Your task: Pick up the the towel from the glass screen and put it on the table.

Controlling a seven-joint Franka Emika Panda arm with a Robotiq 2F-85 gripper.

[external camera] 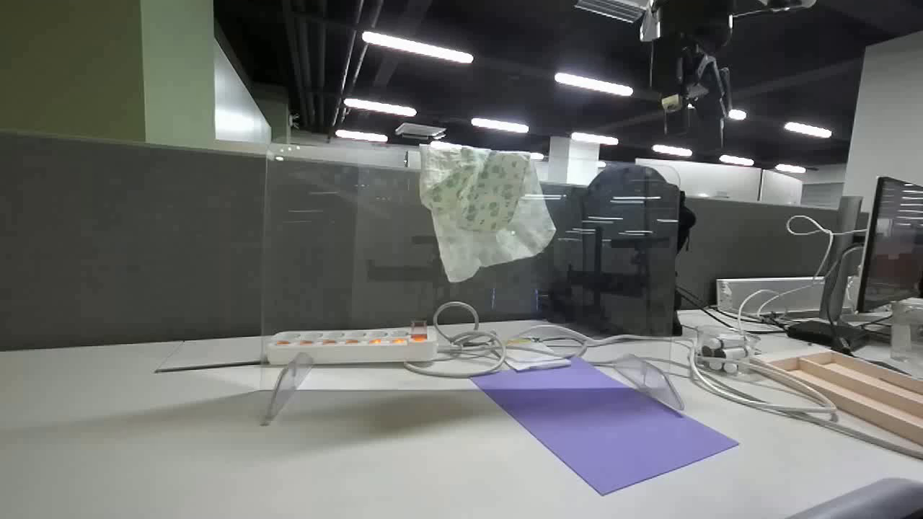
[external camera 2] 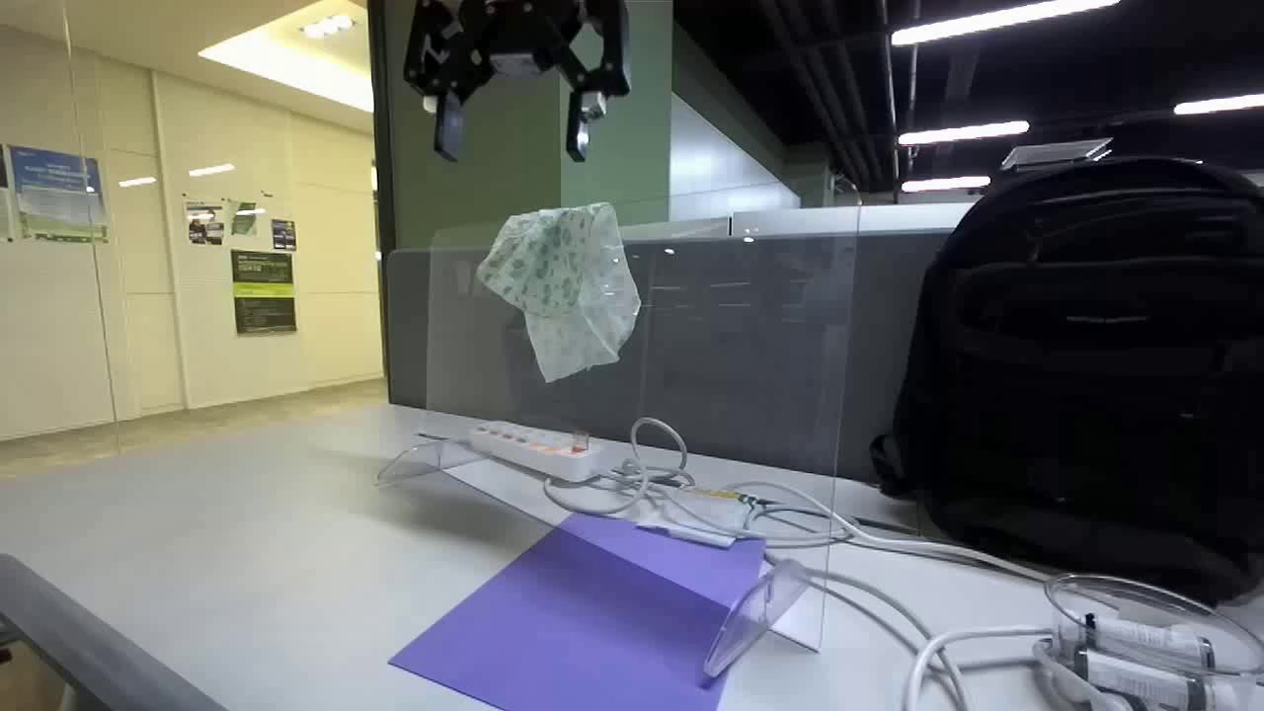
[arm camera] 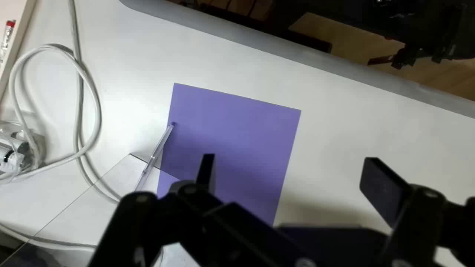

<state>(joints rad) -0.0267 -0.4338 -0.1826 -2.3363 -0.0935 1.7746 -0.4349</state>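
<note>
The towel, a pale cloth with green print, hangs over the top edge of the clear screen in both exterior views (external camera: 487,209) (external camera 2: 563,276). The glass screen (external camera: 346,252) stands upright on two clear feet on the white table (external camera: 180,461). It also shows in an exterior view (external camera 2: 741,365), and part of it is in the wrist view (arm camera: 85,211). My gripper (external camera 2: 513,138) is open and empty, apart from the towel and higher than it. It also shows at the top right in an exterior view (external camera: 698,115) and in the wrist view (arm camera: 289,167). The towel is out of the wrist view.
A purple sheet (external camera: 602,425) lies on the table under one end of the screen. Behind the screen are a white power strip (external camera: 353,349) and loose cables (external camera: 476,353). A black backpack (external camera 2: 1086,375), a clear cup (external camera: 725,349) and a wooden tray (external camera: 851,389) are nearby.
</note>
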